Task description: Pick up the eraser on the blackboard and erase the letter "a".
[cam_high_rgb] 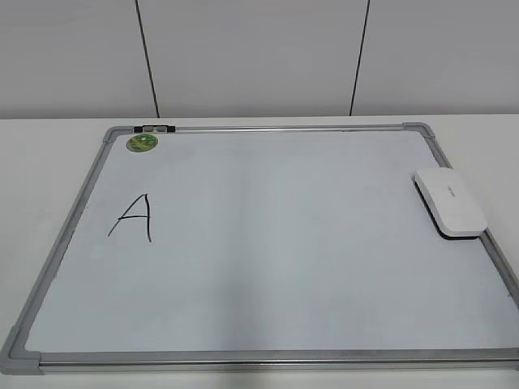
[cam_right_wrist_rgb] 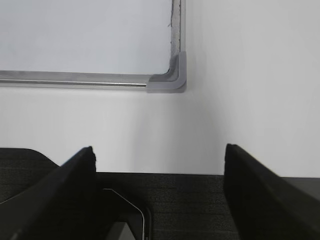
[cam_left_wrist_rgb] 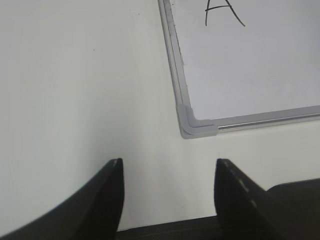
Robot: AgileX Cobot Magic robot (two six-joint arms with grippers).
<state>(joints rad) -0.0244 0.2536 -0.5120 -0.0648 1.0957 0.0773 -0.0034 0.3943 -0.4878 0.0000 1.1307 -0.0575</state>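
Still, nothing is gripped: the left gripper (cam_left_wrist_rgb: 167,200) is seen wide apart and empty over bare table (cam_left_wrist_rgb: 75,90) just off the near-left corner of the blackboard (cam_left_wrist_rgb: 197,127), and the right gripper (cam_right_wrist_rgb: 160,190) is likewise spread wide w/ nothing held, parked short of the near-right corner. Step in hand is judged to be the very start, approach to the pick not yet made. On the board's left half a black uppercase "A" (cam_high_rgb: 134,217) is written; no lowercase letter "a" can be made out in any view, so this mark is taken as the likely target. Further back, the eraser (cam_high_rgb: 450,201) is found lying flat on the right edge of the board, partly over the frame, well apart from both claws but on the right arm's side. Next move is judged to call for the right arm to be brought fwd & over the eraser, jaws set across its narrow width. A green sticker (cam_high_rgb: 142,143) is seen at the far-left corner.
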